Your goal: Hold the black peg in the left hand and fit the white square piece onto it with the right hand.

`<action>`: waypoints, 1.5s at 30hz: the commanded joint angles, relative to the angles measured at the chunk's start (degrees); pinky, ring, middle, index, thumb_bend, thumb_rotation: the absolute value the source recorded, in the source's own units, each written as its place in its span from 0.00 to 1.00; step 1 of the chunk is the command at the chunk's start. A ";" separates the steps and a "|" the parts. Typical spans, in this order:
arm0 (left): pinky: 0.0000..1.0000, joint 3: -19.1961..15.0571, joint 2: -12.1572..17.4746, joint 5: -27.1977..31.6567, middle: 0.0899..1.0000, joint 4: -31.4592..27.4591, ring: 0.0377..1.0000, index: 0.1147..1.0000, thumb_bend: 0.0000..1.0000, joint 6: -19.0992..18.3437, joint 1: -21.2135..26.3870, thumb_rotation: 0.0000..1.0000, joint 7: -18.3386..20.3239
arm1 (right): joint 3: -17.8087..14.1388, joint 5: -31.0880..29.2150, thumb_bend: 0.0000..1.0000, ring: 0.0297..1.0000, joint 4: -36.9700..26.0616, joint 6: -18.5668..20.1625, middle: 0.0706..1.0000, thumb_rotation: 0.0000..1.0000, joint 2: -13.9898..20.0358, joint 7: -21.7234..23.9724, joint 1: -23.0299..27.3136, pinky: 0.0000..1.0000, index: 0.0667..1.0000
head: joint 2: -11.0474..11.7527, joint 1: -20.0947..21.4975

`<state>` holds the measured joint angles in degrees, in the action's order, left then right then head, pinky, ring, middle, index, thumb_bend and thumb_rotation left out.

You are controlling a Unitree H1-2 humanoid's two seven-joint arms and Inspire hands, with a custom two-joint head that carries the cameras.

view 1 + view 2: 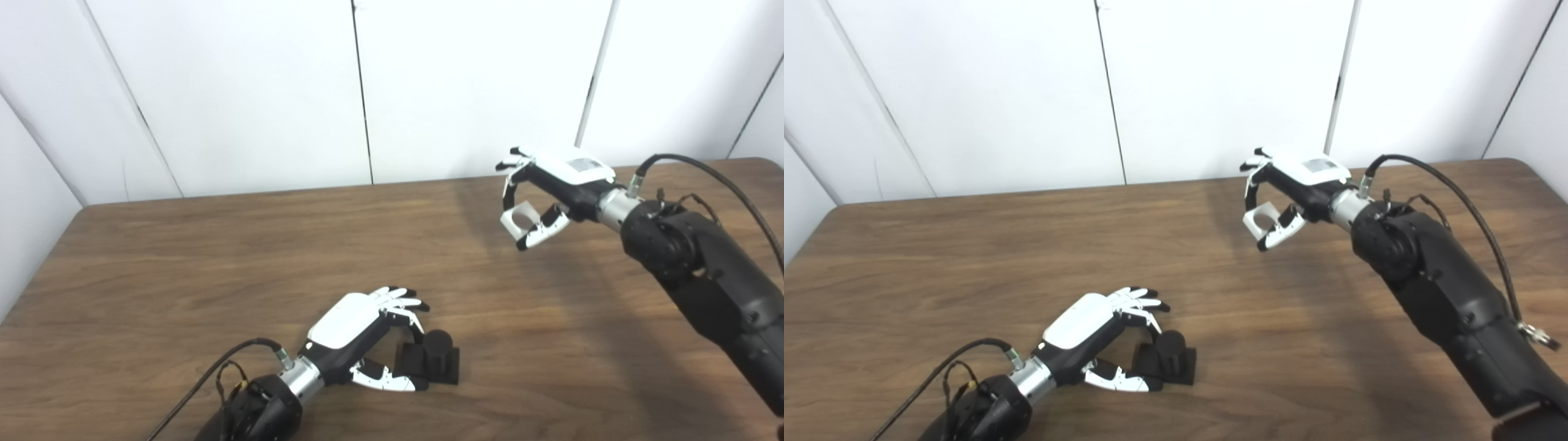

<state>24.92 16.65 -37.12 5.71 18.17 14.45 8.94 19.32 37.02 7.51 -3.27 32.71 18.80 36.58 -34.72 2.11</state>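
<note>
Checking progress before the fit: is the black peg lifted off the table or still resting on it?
Resting: the black peg stands upright on the table, the left hand around it.

A robot test bay in a lab, by the look of it.

From here I see a bare wooden table [184,257] pushed up against plain white wall panels [245,92] split by thin dark seams, with no décor or household things on them. Two black robot arms reach over the tabletop, exposed cables [1458,190] looping off their wrists. The left hand [367,334] and the right hand [551,184] are white-and-black mechanical ones. A black peg [436,355] on its square base sits on the wood, like a test fixture.
</note>
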 commanded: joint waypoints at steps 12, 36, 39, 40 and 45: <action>0.95 1.17 0.06 -1.60 0.83 0.68 0.93 0.48 0.54 -0.55 1.11 0.40 1.75 | -2.20 -3.19 0.52 0.99 -23.40 5.10 0.89 0.15 -0.02 12.09 -2.46 0.90 0.45 | -0.51 0.04; 0.94 1.27 -0.66 -1.81 0.83 1.77 0.92 0.48 0.55 0.35 1.88 0.39 0.84 | 2.67 -2.64 0.53 0.97 -28.21 5.32 0.86 0.15 -6.16 22.72 -1.32 0.88 0.45 | -1.01 0.42; 0.94 1.41 -0.73 -2.20 0.83 1.65 0.92 0.48 0.55 0.49 1.96 0.39 0.69 | 3.42 -2.52 0.53 0.97 -27.88 5.48 0.86 0.15 -6.90 23.26 -1.12 0.89 0.45 | -1.23 0.30; 0.94 1.44 -0.75 -2.23 0.83 1.55 0.92 0.48 0.55 0.49 1.97 0.38 0.71 | 3.75 -2.42 0.53 0.97 -27.71 5.44 0.86 0.15 -7.05 23.45 -1.02 0.89 0.45 | -1.23 0.30; 0.94 1.54 -0.94 -2.51 0.83 1.67 0.93 0.47 0.55 0.86 2.02 0.36 0.20 | 4.68 -2.03 0.53 0.97 -27.14 5.89 0.87 0.14 -7.81 24.11 -0.82 0.89 0.45 | -1.54 0.38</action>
<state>25.40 16.10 -37.80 6.58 18.84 15.26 8.66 24.47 34.71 -19.53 3.26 25.20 43.03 32.52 -36.21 2.46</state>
